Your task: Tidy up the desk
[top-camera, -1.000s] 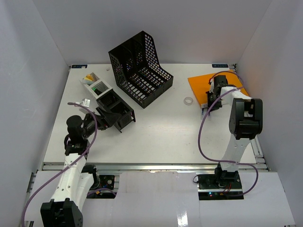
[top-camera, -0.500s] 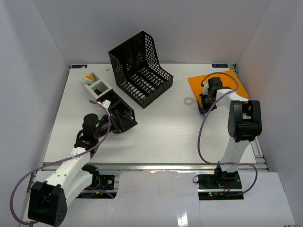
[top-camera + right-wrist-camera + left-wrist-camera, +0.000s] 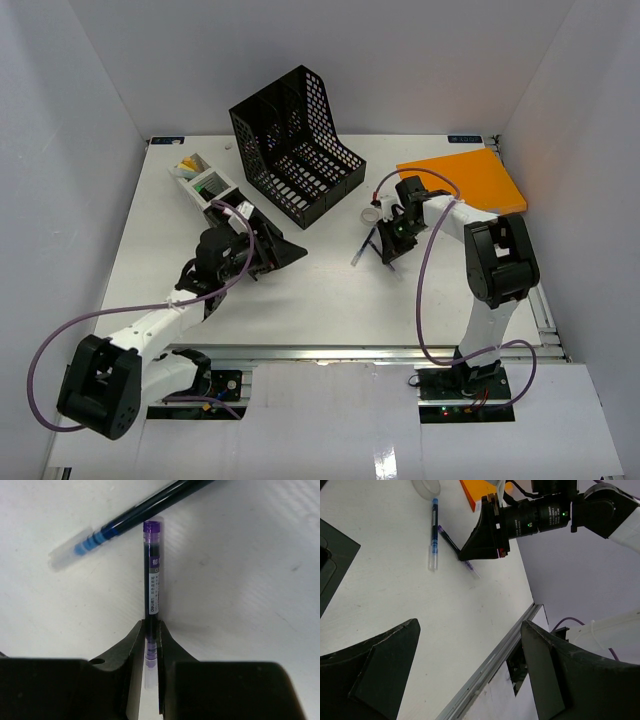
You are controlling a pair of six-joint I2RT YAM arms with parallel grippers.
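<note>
The white tabletop [image 3: 330,290] spans the view. The right pincer [image 3: 151,630] clamps a purple pen [image 3: 152,570] lying just right of centre. The left pincer [image 3: 470,625] gapes empty. The blue pen [image 3: 135,515], tape [image 3: 372,214] and 2 o'clock folder [image 3: 460,180] look unsorted, so most remains.

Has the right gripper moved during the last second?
Yes. The right gripper, gripping a purple pen, left the orange folder and went left, toward the black file rack.

The desk [image 3: 320,285] is smooth matt white, its front rail [image 3: 320,351] bare metal, and the purple pen [image 3: 152,580] glossy clear plastic.
</note>
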